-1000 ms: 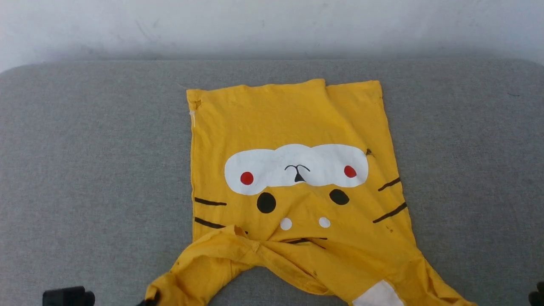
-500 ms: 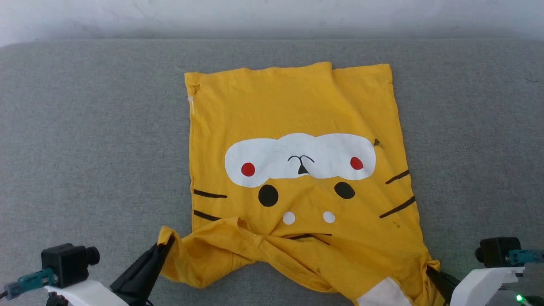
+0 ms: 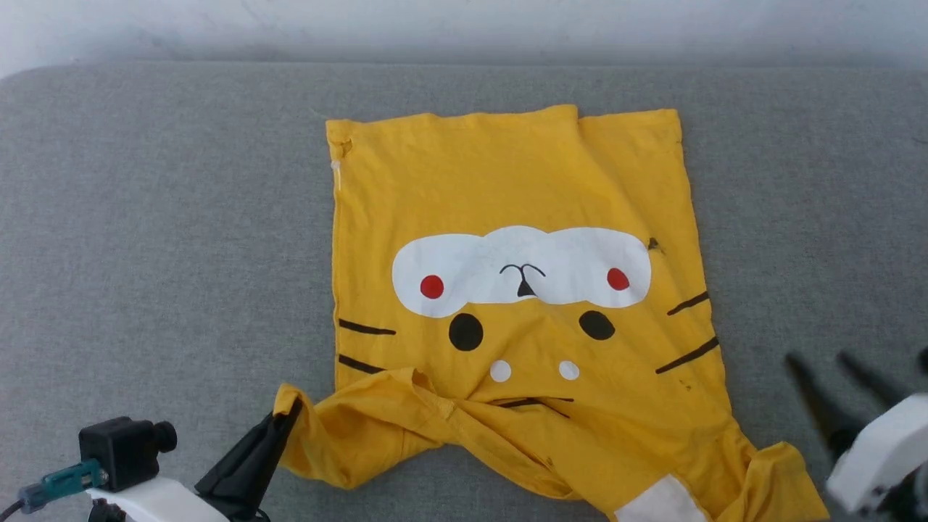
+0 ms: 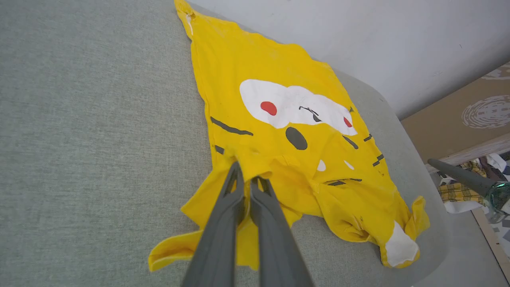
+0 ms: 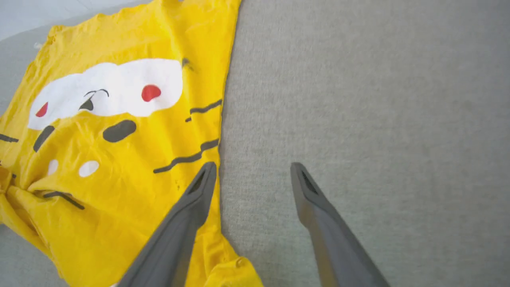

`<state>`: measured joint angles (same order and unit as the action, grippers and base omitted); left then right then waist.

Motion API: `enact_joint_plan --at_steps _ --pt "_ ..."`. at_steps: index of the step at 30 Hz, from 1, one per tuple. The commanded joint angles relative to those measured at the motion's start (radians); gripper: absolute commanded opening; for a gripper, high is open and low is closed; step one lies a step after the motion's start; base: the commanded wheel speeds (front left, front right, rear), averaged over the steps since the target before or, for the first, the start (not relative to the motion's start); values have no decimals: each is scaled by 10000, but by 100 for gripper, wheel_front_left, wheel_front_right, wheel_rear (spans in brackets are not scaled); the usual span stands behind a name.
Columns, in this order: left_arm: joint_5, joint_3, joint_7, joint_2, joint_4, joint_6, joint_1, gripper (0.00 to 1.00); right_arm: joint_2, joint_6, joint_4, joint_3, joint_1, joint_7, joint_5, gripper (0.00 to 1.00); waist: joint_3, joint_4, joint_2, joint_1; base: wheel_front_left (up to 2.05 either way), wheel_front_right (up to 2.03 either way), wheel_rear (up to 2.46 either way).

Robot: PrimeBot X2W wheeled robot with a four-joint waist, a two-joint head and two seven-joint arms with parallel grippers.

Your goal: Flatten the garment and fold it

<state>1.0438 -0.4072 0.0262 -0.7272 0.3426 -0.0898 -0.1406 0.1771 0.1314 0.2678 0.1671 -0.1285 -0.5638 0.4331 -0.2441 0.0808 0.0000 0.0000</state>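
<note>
Okay, I've got the garment (image 3: 522, 188) in the middle of the grey padded surface (image 3: 145, 254), printed side up, with its straight hem at the far end towards the white wall (image 3: 464, 29). The far half lies fairly flat, with one long crease running down from the hem right of centre. The white patch with two red dots sits across the middle, with black ovals, two small white dots and thin black stripes at either edge below it. The near end is a mess, bunched into ridges across the shoulders. The sleeve on my right side is crumpled on the surface beside a white patch at the bottom edge. Now the left gripper (image 3: 288, 415): its fingers are pressed together with the tip of the left sleeve pinched between them, and that sleeve is drawn out sideways from the body of the shirt. From the left wrist view I can see yellow cloth caught between the two dark fingers and more hanging loose below them. The right gripper (image 5: 253, 165) is spread wide and has hold of nothing. It's over the bare grey just off the shirt's right edge, and its inner finger overlaps that edge. It isn't touching the cloth. In the head view it's blurred.
</note>
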Motion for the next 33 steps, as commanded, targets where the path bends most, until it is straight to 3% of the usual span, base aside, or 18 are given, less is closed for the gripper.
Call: enact_joint_plan --at_steps 1,5,9,15,20,26,33 --pt "-102 6 71 51 6 52 115 0 114 -7 466 157 457 -33 -182 100 -100 35 0 0 0 0 0" --pt "-180 34 173 59 81 149 260 0 360 -7 1770 232 1895 -309 -782 100 -492 132 0 0 0 0 0" --pt "-324 32 191 16 183 318 584 0 610 -7 1835 -200 4024 -716 -1250 100 -1146 273 0 0 0 0 0" --pt "-474 -62 161 110 175 682 1306 0 650 -7 194 -842 7252 -1305 -2118 100 -2265 606 0 0 0 0 0" --pt "-597 -230 125 269 -4 1029 1927 0 245 -7 -1595 -520 9155 -1756 -2848 100 -3101 914 0 0 0 0 0" --pt "-715 -441 130 522 -343 1383 2571 0 -19 -7 -3200 -53 10001 -3131 -3809 100 -3768 1240 0 0 0 0 0" --pt "-735 -661 167 764 -775 1672 3055 0 -273 -7 -3626 204 10019 -4081 -4160 100 -4181 1492 0 0 0 0 0"
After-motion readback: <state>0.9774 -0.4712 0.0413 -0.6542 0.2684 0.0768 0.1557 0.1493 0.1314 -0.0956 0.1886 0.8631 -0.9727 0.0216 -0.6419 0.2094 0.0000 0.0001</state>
